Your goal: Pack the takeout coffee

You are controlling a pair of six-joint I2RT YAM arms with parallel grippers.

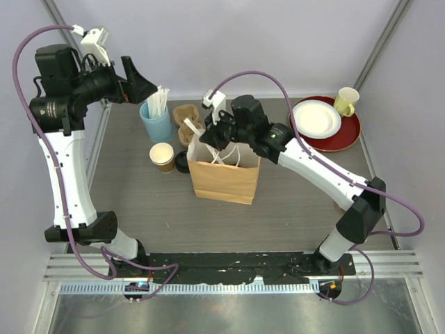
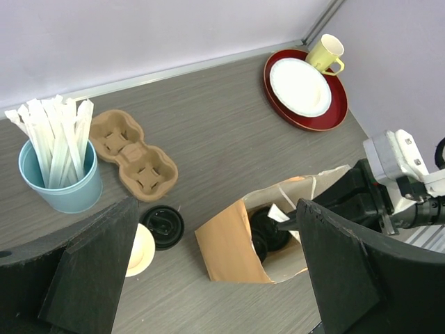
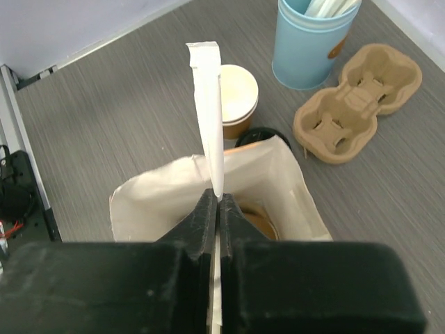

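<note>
Table [image 1: 139,209] grey woodgrain | walls [image 1: 243,42] pale | left tool [image 2: 217,216] released | right tool [image 3: 217,202] grips straw [image 3: 208,104]

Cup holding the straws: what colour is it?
The cup is light blue, clearest in the left wrist view.

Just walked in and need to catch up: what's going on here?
The right gripper is shut on a white wrapped straw, holding it above the open paper bag. A black-lidded cup appears to sit inside it. The other cup stands unlidded beside the bag, its lid lying nearby. The left gripper is open, holding nothing.
</note>
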